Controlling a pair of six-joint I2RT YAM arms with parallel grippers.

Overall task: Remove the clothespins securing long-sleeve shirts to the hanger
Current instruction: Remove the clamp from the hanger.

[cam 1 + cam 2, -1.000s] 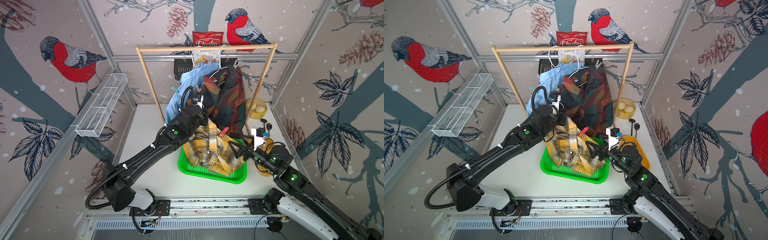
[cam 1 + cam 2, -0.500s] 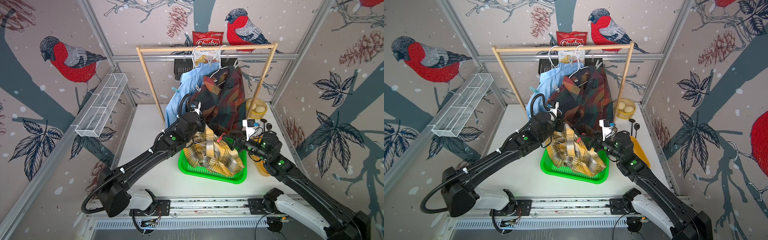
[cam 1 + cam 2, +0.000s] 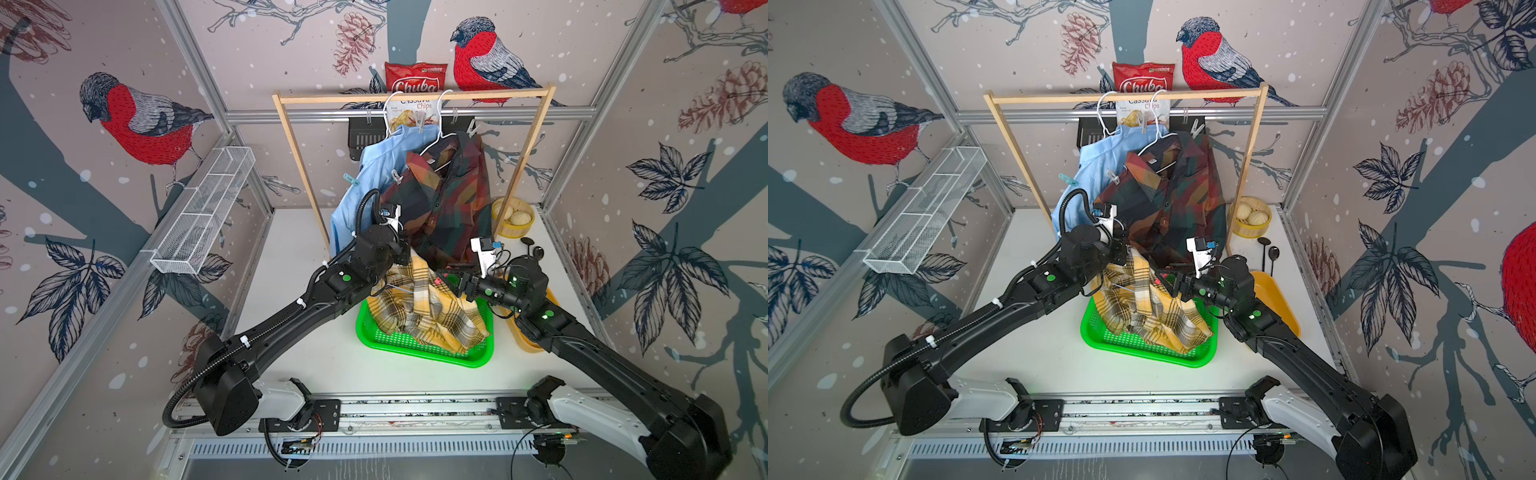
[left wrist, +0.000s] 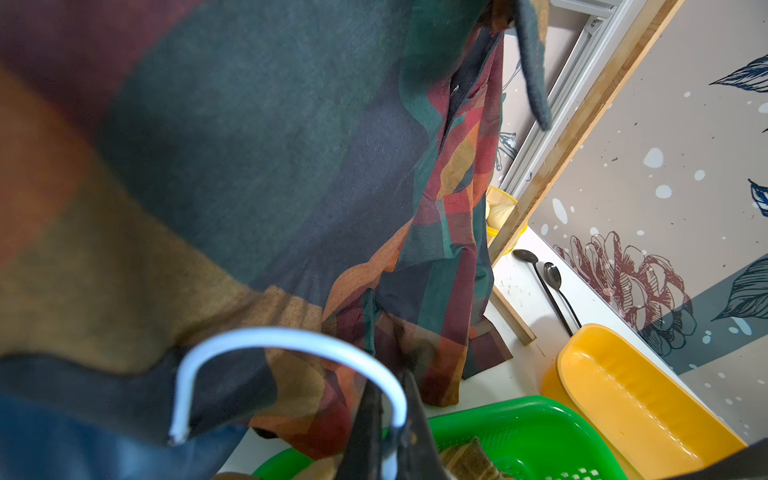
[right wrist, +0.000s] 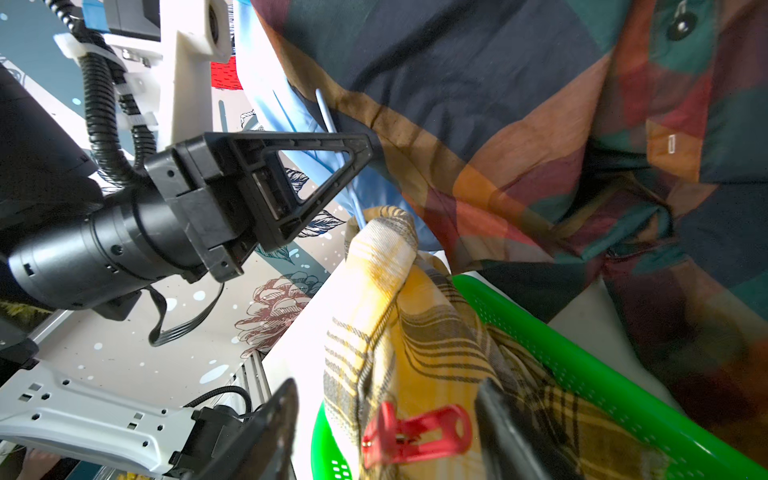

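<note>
Observed at far left of the work: a teal clothespin clipped to the light blue shirt, which hangs from the wooden rail. Next, a pale clothespin sits where that shirt meets the dark plaid shirt. My left tool is closed tight on the hook of a white hanger, pressed up against the dark plaid cloth. In both top views this tool is mostly hidden behind its own wrist. Below it hangs the yellow-and-grey plaid shirt, its lower part gathered in the green basket on the bench. The red clothespin is clipped to that shirt's edge on the side facing my right arm, above the basket. My right tool stands parted, its fingers either side of the red clothespin, which lies crosswise between them. The ring end sits just beside one finger. A clear gap shows between the clip end and the other finger, so nothing is gripped. In a top view the red clothespin sits at the very tip of the right tool.
</note>
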